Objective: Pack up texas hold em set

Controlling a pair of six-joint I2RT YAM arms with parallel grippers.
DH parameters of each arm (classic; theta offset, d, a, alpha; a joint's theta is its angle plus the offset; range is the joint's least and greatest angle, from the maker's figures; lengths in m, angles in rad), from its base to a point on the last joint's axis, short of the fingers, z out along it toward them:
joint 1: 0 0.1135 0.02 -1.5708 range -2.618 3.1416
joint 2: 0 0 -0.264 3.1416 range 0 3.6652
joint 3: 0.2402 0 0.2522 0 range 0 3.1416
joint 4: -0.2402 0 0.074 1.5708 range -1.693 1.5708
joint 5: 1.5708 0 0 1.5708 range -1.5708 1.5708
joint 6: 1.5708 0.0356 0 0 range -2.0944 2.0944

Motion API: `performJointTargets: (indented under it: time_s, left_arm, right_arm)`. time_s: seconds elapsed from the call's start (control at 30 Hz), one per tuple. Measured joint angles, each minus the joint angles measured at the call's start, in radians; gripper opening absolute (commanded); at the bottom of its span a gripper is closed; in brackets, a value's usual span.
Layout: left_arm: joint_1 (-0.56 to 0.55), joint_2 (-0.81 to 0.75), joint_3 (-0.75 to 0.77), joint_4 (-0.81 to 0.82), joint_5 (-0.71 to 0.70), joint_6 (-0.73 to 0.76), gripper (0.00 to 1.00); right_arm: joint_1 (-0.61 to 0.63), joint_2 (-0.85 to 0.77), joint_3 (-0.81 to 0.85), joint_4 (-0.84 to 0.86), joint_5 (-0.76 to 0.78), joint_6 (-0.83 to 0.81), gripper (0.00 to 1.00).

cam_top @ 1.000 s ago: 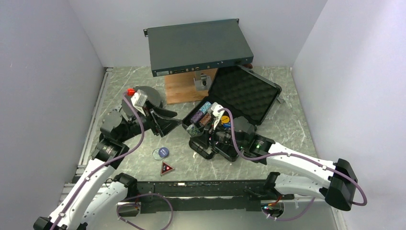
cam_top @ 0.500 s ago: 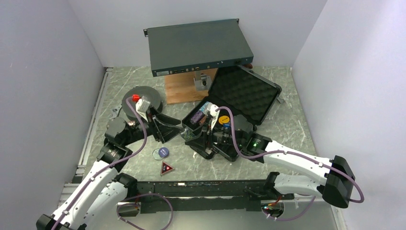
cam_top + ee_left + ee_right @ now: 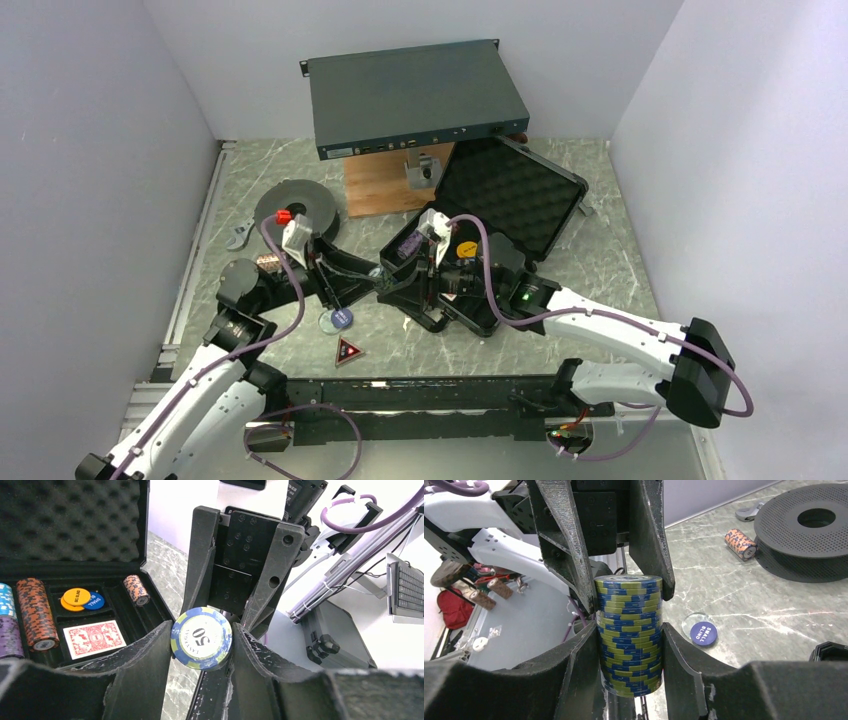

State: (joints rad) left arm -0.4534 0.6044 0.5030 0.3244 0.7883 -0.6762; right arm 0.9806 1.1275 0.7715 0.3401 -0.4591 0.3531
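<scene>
**CHIP ROLL HELD BY BOTH GRIPPERS AT CASE EDGE**

**1. Clearance.** The marble table (image 3: 600, 265) is closed in by white walls at left, back and right. The open case (image 3: 512, 195) lies right of centre, with its foam-lined lid propped back toward the far right. Both arms meet just beside the left edge of its tray. Bare table shows left of the case and in front of it.

**2. Grippers.** The left gripper (image 3: 202, 632) and the right gripper (image 3: 630, 630) face each other tip to tip. Each stands part-way open, with its two fingers pressed against opposite sides of the same blue-yellow chip roll (image 3: 629, 650). The roll is off the table. Its end face reads 50 in the left wrist view.

**3. Surroundings.**
- **In the tray:** an orange-black roll (image 3: 35, 612), yellow and blue buttons (image 3: 80, 600), a red-backed deck (image 3: 95, 639) and a short orange roll (image 3: 136, 590).
- **On the table:** a blue small-blind button (image 3: 703, 633) lies near the meeting point, and the red-black triangle (image 3: 349, 351) lies nearer the arm bases. A loose orange roll (image 3: 740, 544) lies near the perforated spool (image 3: 297, 205).
- **At the back wall:** the grey electronics box (image 3: 415, 95) sits on a metal stand above a flat wooden board (image 3: 372, 190), just behind the lid.
</scene>
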Motion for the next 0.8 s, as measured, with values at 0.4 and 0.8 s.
performJointTargets:
  time_s: [0.4,0.8]
  left_arm:
    - [0.001,0.002,-0.027,0.068,0.002,-0.026,0.51]
    - [-0.002,0.002,-0.039,0.079,0.019,-0.035,0.49]
  right_arm:
    - [-0.003,0.02,0.002,0.032,-0.037,0.022,0.0]
    - [-0.004,0.044,0.009,0.063,-0.047,0.025,0.0]
